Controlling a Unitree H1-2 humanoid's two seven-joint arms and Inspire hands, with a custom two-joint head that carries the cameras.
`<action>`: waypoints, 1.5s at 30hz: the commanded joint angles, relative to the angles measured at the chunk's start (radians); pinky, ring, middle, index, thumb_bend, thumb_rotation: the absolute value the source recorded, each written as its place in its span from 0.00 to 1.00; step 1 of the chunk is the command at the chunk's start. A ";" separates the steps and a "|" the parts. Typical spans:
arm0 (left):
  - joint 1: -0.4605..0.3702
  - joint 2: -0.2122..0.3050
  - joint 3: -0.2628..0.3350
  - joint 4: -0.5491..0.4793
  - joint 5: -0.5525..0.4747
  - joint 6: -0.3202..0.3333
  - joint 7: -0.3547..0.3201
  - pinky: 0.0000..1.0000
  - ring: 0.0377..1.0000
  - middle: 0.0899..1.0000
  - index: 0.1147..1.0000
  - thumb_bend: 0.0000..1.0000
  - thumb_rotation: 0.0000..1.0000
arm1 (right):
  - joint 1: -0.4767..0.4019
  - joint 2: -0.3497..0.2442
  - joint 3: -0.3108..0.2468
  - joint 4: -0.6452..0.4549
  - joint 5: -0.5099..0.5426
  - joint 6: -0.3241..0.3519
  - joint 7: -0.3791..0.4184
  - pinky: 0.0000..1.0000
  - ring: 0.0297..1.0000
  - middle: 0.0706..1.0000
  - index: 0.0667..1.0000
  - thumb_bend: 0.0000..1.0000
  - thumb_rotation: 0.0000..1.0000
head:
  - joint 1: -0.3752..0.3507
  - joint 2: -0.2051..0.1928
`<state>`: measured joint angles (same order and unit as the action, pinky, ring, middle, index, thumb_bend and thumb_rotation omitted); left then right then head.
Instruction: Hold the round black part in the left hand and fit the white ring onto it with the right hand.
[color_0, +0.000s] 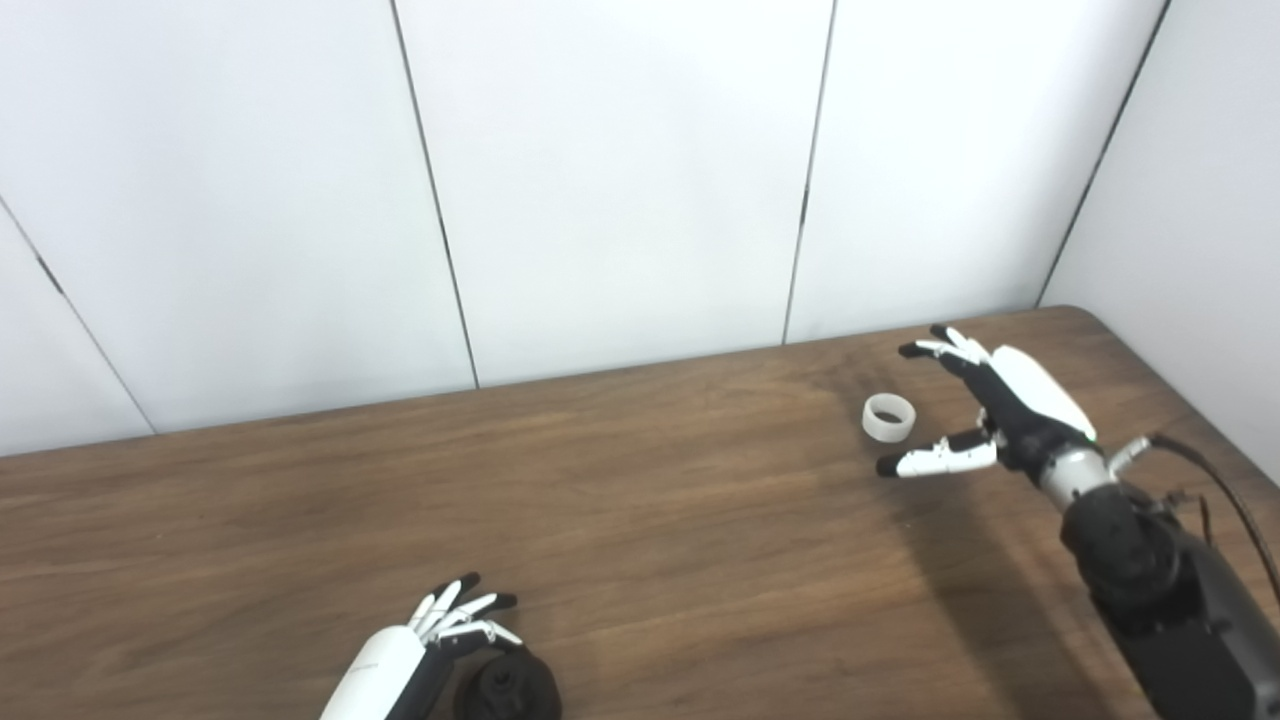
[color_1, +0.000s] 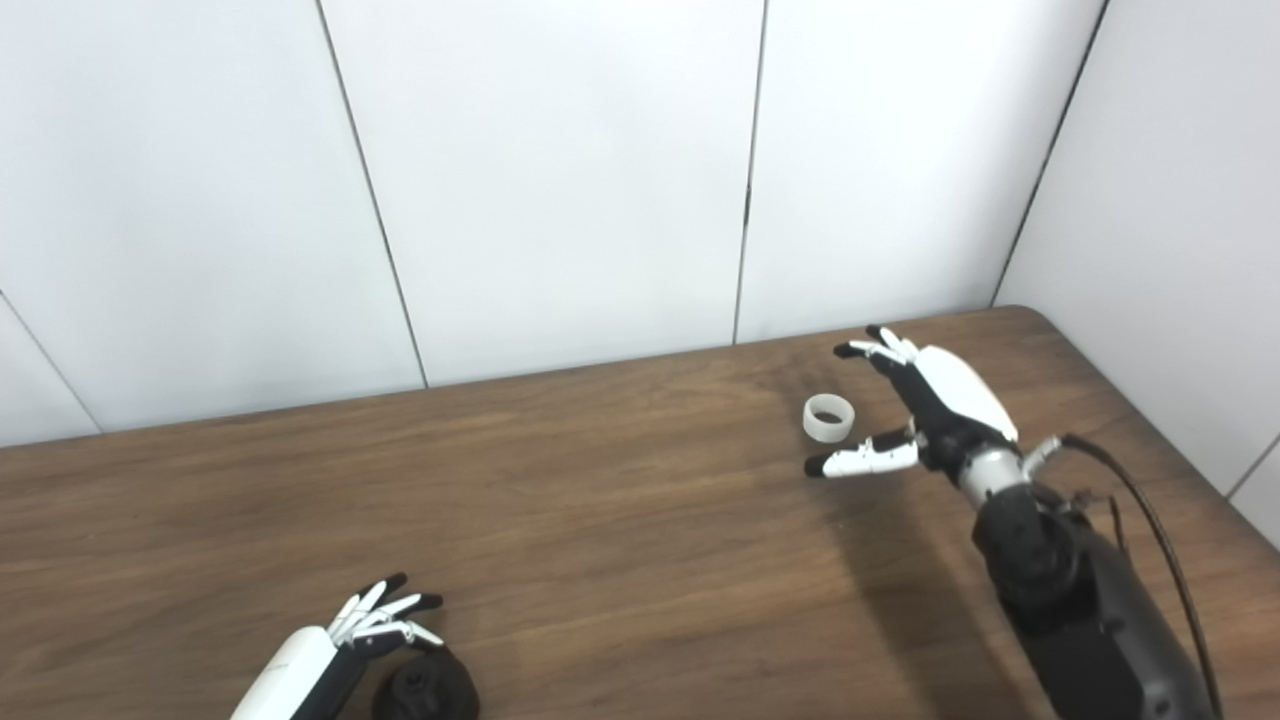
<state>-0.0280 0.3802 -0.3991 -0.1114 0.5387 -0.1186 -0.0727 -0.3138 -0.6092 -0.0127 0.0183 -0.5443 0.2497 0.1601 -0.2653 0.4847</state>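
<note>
My right hand (color_0: 985, 400) is spread wide and empty, thumb and fingers flanking the short white plastic ring (color_0: 888, 417) just ahead for pinching, while my left hand (color_0: 455, 625) holds the round black part (color_0: 508, 688).

Looking like a lab or test cell; plain white wall panels (color_0: 620, 180) closing in a bare wood-grain table (color_0: 650, 520); exposed cable (color_0: 1225, 490) trailing along the robot arm.

I see a brown wood-grain table (color_0: 640, 500) filling the lower half of the frame, its rounded far corner at the right; behind it, white wall panels (color_0: 620, 170) split by thin dark seams cover the upper half.
</note>
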 joint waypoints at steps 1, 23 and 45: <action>0.022 0.021 -0.011 -0.004 0.006 -0.011 -0.055 1.00 1.00 0.87 0.41 0.52 0.04 | -0.067 -0.049 0.009 -0.001 -0.030 0.004 0.009 0.00 1.00 1.00 0.80 0.98 0.35 | -0.001 0.001; 0.041 0.008 0.017 -0.040 0.021 -0.022 -0.088 1.00 1.00 0.86 0.41 0.52 0.04 | -0.232 -0.096 0.182 0.189 -0.147 0.063 0.139 0.00 1.00 1.00 0.80 0.95 0.34 | 0.003 0.002; 0.075 0.003 0.040 -0.094 0.024 -0.016 -0.120 1.00 1.00 0.85 0.41 0.52 0.04 | -0.305 -0.092 0.281 0.305 -0.194 0.075 0.198 0.00 1.00 1.00 0.72 0.92 0.25 | 0.007 0.019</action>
<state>0.0273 0.3750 -0.3530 -0.1863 0.5513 -0.1295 -0.1651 -0.5723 -0.6738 0.2690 0.3263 -0.7272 0.3277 0.3617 -0.2593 0.5031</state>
